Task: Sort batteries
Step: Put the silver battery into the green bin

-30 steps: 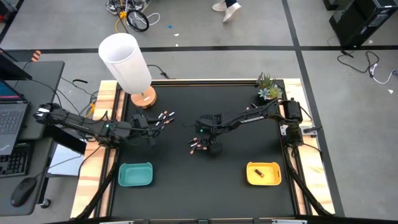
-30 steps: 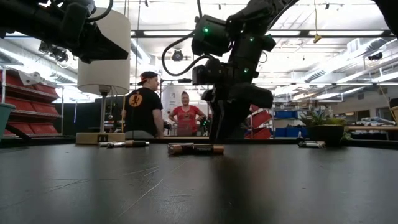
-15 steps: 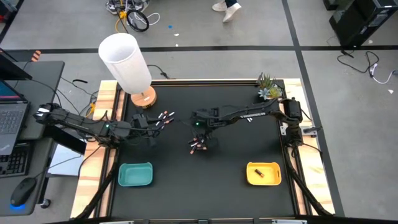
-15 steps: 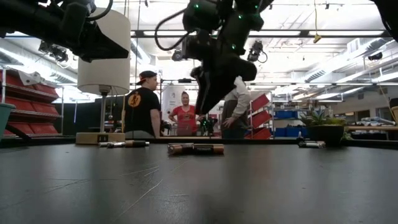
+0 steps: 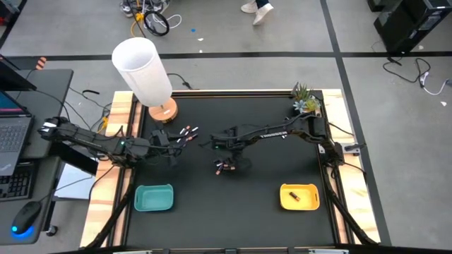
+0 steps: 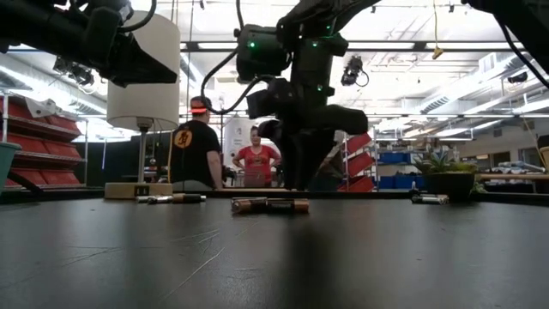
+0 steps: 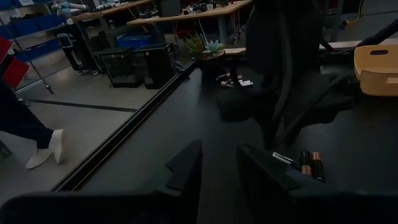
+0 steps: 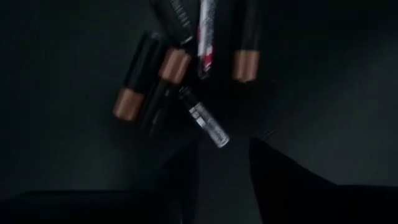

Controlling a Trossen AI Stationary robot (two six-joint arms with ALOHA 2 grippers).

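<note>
Far left in the high view the left gripper [image 5: 171, 143] hangs beside the lamp [image 5: 145, 72], its tips pointing at a small batch of batteries [image 5: 186, 132] in the upper-left part of the desk [image 5: 268, 204]. In its own wrist view a clear gap shows between its jaws, with nothing in it. My guess is that it simply waits there, near work it will take up next.

Below it, at lower left, sits the teal tray [image 5: 154, 198], bare as far as I can see.

In the middle the right gripper [image 5: 227, 152] reaches well across the desk to a second cluster [image 5: 224, 167] lying just below it in the frame. The right wrist view looks straight down on these: several dark ones with copper ends [image 8: 143, 81] and two slim pale ones [image 8: 208, 124]. Two dark fingers show there, parted with a gap between them; I cannot tell whether they hold anything.

At lower right the yellow tray [image 5: 299, 197] already has one dark battery [image 5: 296, 198], so sorting is under way with most still loose.

Compared with a second ago, the right arm has stretched out flatter and its gripper has shifted left and upward in the frame; the left arm has not moved.
</note>
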